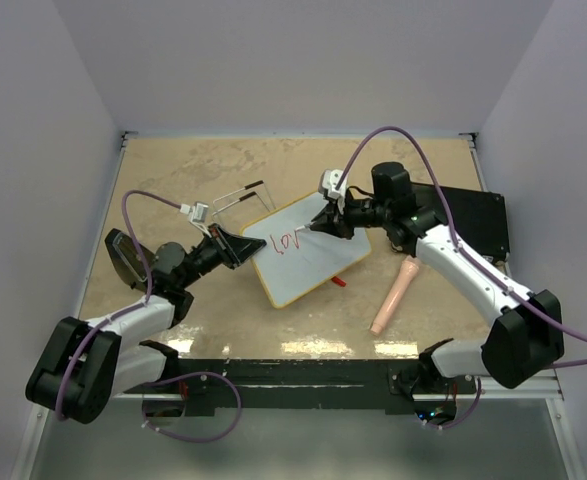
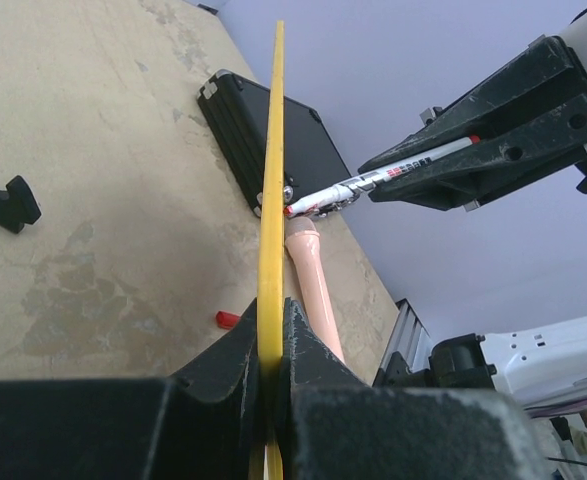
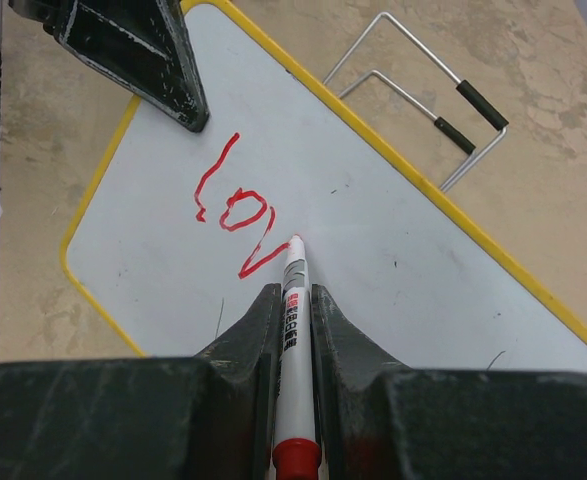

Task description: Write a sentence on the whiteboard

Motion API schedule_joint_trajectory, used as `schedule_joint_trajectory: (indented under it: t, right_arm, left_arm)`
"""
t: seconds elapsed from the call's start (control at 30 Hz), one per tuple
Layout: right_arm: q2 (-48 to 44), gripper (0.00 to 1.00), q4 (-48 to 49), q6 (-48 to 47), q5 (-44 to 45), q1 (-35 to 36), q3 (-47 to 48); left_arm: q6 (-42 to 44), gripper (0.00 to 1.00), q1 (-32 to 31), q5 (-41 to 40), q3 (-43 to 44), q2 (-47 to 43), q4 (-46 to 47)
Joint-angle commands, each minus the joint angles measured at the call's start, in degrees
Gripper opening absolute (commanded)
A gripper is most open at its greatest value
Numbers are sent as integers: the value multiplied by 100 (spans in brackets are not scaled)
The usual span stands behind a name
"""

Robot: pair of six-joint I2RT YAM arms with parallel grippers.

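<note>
Red letters (image 3: 235, 210), "lov" so far, show plainly from the right wrist and from above: the right tool (image 3: 293, 300) pinches a marker (image 3: 292, 350) whose tip touches the whiteboard (image 3: 393, 230). The left wrist sees just the yellow rim edge-on, clamped in the left tool (image 2: 271, 350). From above, the board sits mid-worktop (image 1: 173, 180), with a wire stand (image 1: 241, 195) by its far-left edge and a black case (image 1: 473, 220) off right.

Robotics lab test cell, white enclosure walls (image 1: 63, 110), mottled beige tabletop (image 1: 183, 170), two cabled robot arms (image 1: 473, 275).
</note>
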Motion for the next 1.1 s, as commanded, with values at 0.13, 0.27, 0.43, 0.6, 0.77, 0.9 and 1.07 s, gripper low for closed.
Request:
schedule_joint_trajectory:
  t: [0.13,0.27,0.43,0.6,0.77,0.9,1.07]
  right_arm:
    - [-275,0,-89,-338,-252,5,-10]
    - [-195,0,-150,-338,-200,-4,34]
    - [-134,0,-116,-285,-7,-4,43]
    - [-2,0,-116,-241,29,-4,60]
    - [16,0,-107,-232,195,-4,60]
    - [-10,0,-37,-145,485,-4,52]
    - [-72,0,25,-109,609,-4,43]
  left_arm:
    - [-139,0,112,-169,90,-335,650]
    - [-139,0,121,-143,99,-362,642]
    - [-139,0,121,-90,99,-388,659]
    - [-148,0,121,-2,99,-397,738]
    - [-139,0,121,7,90,-432,738]
    - [-131,0,121,15,82,-432,738]
    - [-122,0,121,51,73,-432,738]
